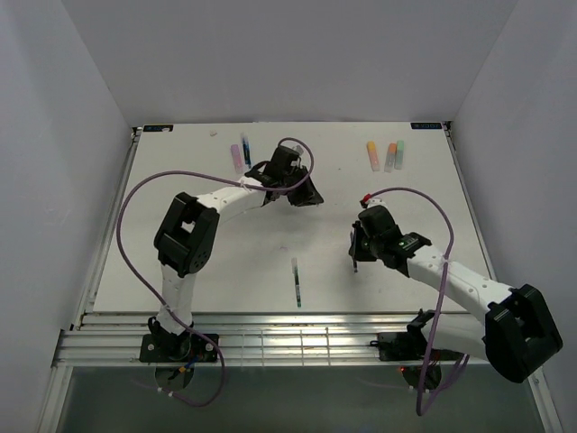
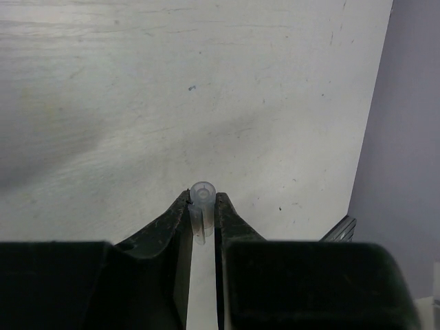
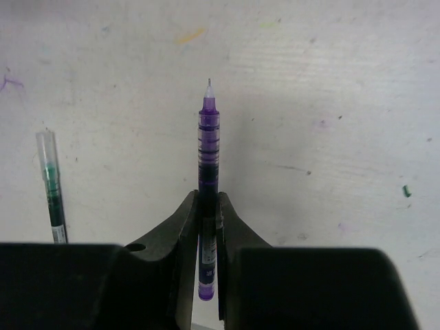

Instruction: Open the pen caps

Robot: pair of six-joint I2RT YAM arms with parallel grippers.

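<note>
On the white surface (image 1: 207, 262) the job looks barely begun: one pen is open and the rest appear to be waiting. The five coloured pens lie well apart from both arms at the far edge: a stubby pink marker (image 1: 237, 157) and a slim blue pen (image 1: 245, 149) on the left, and a yellow-orange marker (image 1: 372, 155), an orange marker (image 1: 391, 157) and a mint-green marker (image 1: 399, 153) on the right. They are too small in the top view to tell whether their caps are on. The right gripper (image 3: 208, 203) has its fingers pressed on the barrel of a thin purple-inked pen (image 3: 208, 137), whose fine tip is bare. Beside it a thin green-inked pen (image 3: 52, 196) lies on the surface with its clear cap still on. The left gripper (image 2: 203, 207) pinches a small clear plastic cap (image 2: 203, 192) between its fingers, held above the surface. The purple pen's rear end shows between the gripper's fingers, and the cap's lower part is partly hidden.
</note>
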